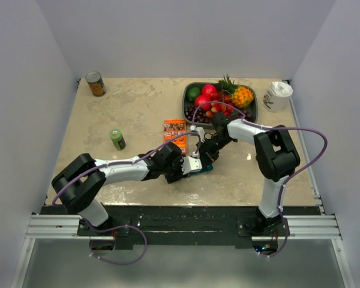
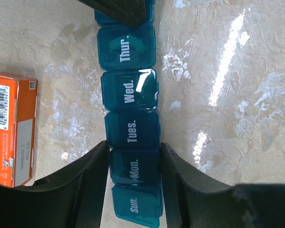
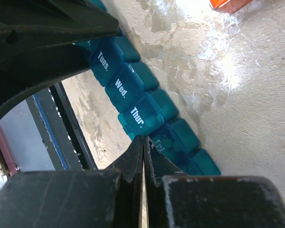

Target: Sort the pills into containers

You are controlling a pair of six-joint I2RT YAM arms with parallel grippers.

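Note:
The teal-blue pill organiser lies on the table with its lids marked Sun. to Thur. all closed. My left gripper is shut on it, one finger on each side of the Mon. compartment. In the top view the left gripper and right gripper meet over the organiser. My right gripper is shut, its tips resting at the edge of the Fri. lid of the organiser. Pale round shapes show through the Fri. lid. No loose pills are in view.
An orange box lies just behind the organiser and also shows in the left wrist view. A small green bottle stands left, a can far left. A fruit bowl and a white container stand at the back right.

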